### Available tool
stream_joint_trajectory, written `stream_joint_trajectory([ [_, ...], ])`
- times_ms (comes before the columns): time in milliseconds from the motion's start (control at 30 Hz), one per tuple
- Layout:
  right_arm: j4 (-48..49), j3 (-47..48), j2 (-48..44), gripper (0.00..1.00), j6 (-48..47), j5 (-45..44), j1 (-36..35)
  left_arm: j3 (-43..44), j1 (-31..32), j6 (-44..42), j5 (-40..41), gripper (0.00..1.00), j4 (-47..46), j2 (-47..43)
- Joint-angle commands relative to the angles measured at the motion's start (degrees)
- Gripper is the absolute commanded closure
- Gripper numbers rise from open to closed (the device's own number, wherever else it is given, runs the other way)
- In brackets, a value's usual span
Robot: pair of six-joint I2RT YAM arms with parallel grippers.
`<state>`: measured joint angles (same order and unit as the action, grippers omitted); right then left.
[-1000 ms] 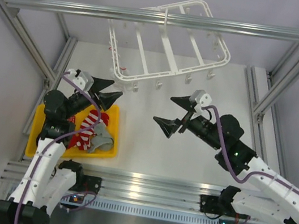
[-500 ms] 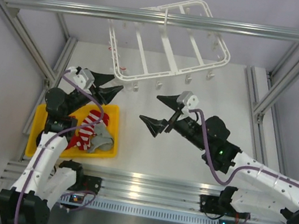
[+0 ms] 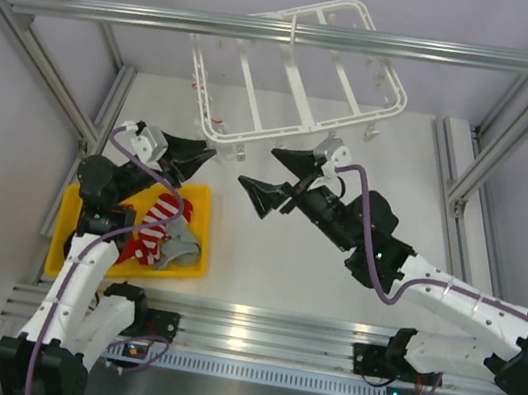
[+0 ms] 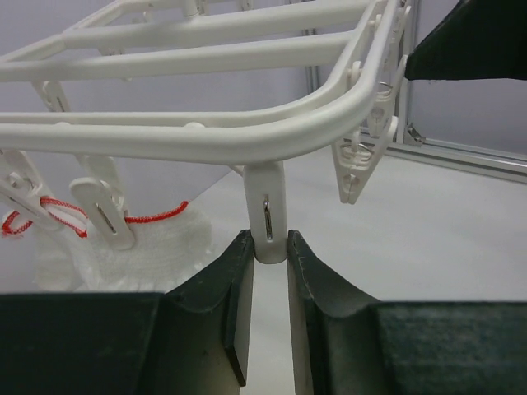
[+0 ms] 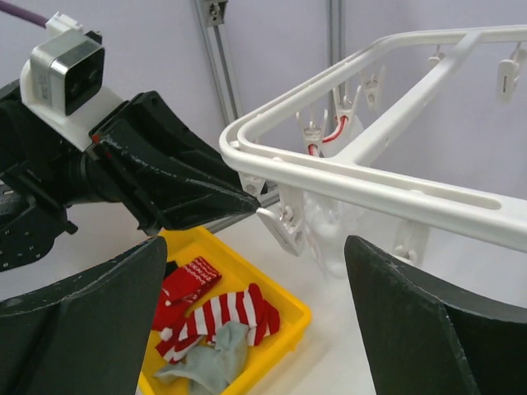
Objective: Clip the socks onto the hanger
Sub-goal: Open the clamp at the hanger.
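Likely a robotics lab: aluminium beams (image 3: 272, 29) frame a white table (image 3: 252, 267).

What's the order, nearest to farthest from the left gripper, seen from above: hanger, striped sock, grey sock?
1. Hanger, its clip inside the left gripper.
2. Striped sock, in the yellow tray.
3. Grey sock, toward the tray's near edge.

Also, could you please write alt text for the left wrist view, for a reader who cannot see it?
The two dark left fingers pinch the lower end of a white clip hanging from the white hanger's rounded corner. At left, a white knitted item with a red edge hangs from another clip, above the pale table.
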<state>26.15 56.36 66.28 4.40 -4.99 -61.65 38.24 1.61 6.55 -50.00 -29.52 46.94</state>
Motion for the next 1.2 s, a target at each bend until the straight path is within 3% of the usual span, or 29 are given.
stream_joint_trajectory([
  [0,2.3,4.2,0.8,0.12,3.3,-1.2,-1.2,2.5,-0.1,-3.3,-3.2,0.76,1.9,-3.8],
  [133,1.4,4.8,1.0,0.12,5.1,-1.1,-1.5,2.5,-0.1,-5.3,-3.9,0.90,7.1,-6.2],
  [333,0.6,4.6,1.3,0.11,8.0,0.5,-2.6,3.9,-0.1,-8.4,-6.0,1.00,14.2,-8.1],
  [533,0.5,5.3,2.7,0.09,10.4,-1.2,-3.8,6.8,-0.1,-11.7,-9.0,1.00,21.6,-8.2],
  [767,0.8,5.0,4.7,0.05,14.7,-5.8,-5.1,7.6,-0.1,-11.6,-13.7,1.00,23.8,-9.0],
  [1167,1.1,9.1,8.6,0.06,20.7,-8.1,-5.0,12.0,-0.1,-12.6,-13.5,1.00,29.3,-6.2],
])
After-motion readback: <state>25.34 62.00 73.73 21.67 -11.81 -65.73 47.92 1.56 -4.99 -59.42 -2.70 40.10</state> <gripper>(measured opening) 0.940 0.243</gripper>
